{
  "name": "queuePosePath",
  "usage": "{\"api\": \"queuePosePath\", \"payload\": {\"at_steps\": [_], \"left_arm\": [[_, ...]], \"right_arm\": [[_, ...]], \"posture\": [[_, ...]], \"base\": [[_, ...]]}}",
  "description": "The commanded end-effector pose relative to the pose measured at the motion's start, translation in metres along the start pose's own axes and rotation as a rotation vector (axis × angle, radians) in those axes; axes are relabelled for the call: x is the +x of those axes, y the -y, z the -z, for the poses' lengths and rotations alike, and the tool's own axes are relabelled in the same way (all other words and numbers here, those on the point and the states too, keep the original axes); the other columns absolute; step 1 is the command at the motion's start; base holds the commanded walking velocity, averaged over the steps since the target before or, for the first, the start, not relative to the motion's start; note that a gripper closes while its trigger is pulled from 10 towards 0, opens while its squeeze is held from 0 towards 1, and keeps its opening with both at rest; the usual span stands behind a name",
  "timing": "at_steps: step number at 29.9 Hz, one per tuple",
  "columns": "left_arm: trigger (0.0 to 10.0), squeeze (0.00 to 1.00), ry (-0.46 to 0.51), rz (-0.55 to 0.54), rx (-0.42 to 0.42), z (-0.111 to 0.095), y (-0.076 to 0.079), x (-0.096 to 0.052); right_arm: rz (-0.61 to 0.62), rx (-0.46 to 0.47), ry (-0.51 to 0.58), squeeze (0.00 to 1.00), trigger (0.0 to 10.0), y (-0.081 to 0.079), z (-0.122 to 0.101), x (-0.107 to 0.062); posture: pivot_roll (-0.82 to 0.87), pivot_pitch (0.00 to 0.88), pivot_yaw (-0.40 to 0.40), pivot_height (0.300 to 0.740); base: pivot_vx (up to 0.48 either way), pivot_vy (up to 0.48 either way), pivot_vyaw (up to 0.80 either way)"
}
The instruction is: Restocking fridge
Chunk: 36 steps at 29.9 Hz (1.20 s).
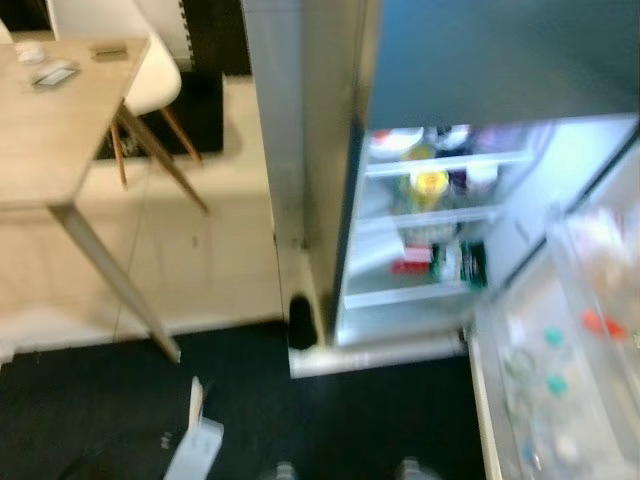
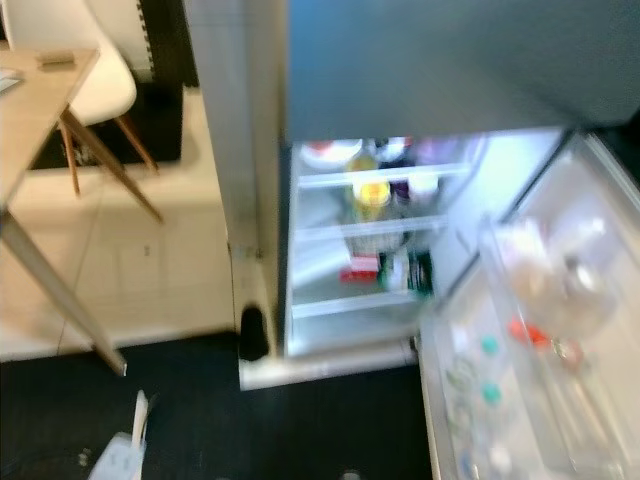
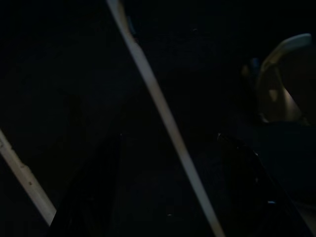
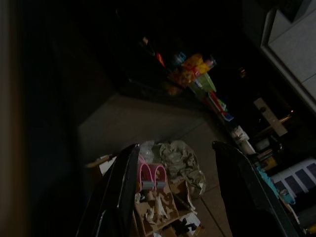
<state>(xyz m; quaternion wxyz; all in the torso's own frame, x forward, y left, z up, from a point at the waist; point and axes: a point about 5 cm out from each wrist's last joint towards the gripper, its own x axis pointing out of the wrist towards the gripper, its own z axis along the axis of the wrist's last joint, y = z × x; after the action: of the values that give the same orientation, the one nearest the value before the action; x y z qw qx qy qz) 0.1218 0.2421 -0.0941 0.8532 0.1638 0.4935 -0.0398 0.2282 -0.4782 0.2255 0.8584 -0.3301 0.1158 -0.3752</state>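
A: Where does the fridge (image 1: 400,180) stand?

B: Straight ahead, blurred. Its lit compartment is open, and the door (image 1: 560,370) swings out to the right of it, with racks holding small bottles with teal caps (image 1: 555,337) and something red (image 1: 600,322).

A: What sits on the shelves inside?

B: Relative to the fridge's middle shelf (image 2: 370,227): a yellow-lidded jar (image 2: 373,195) stands on it, with white and dark containers on the shelf above. Below it lie a red and white pack (image 2: 360,268) and a dark green carton (image 2: 420,272). The blur hides finer detail.

A: And beside the fridge?

B: To its left, across pale floor tiles, a wooden table (image 1: 50,120) on slanted legs carries a few small things, with a white chair (image 1: 150,70) just behind it. In front of the fridge the floor is a dark carpet (image 1: 330,420), and a white object lies there, well left of the door.

A: The grippers?

B: The left gripper (image 3: 170,192) hangs in the dark; its fingers (image 3: 89,197) are spread, with a pale slanted bar showing between them. The right gripper (image 4: 175,192) also has its fingers (image 4: 116,197) spread, holding nothing, above a cluttered cardboard box (image 4: 158,207) with crumpled paper (image 4: 180,163) and something pink (image 4: 150,177).
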Motion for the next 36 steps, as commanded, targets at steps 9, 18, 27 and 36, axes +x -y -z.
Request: {"api": "queuePosePath", "payload": {"at_steps": [9,18,27,36], "left_arm": [[10.0,0.0,-0.022,0.003,0.017,0.005,0.0,-0.001],[10.0,0.0,-0.021,0.005,0.019,0.005,0.001,-0.001],[10.0,0.0,-0.018,0.004,0.018,0.004,0.001,-0.001],[10.0,0.0,-0.021,0.004,0.019,0.004,0.0,-0.001]], "right_arm": [[-0.04,-0.016,-0.03,0.0,10.0,-0.011,0.009,-0.002],[-0.01,-0.216,-0.074,0.0,10.0,-0.004,0.022,-0.005],[-0.034,-0.205,-0.067,0.0,10.0,-0.012,0.021,-0.004],[-0.034,-0.202,-0.062,0.0,10.0,-0.015,0.02,-0.004]], "posture": [[-0.03,0.078,-0.032,0.74],[-0.03,0.073,-0.033,0.74],[-0.03,0.071,-0.035,0.74],[-0.03,0.066,-0.032,0.74]], "base": [[0.0,0.0,0.0],[0.0,0.0,0.0],[0.0,0.0,0.0],[0.0,0.0,0.0]]}}
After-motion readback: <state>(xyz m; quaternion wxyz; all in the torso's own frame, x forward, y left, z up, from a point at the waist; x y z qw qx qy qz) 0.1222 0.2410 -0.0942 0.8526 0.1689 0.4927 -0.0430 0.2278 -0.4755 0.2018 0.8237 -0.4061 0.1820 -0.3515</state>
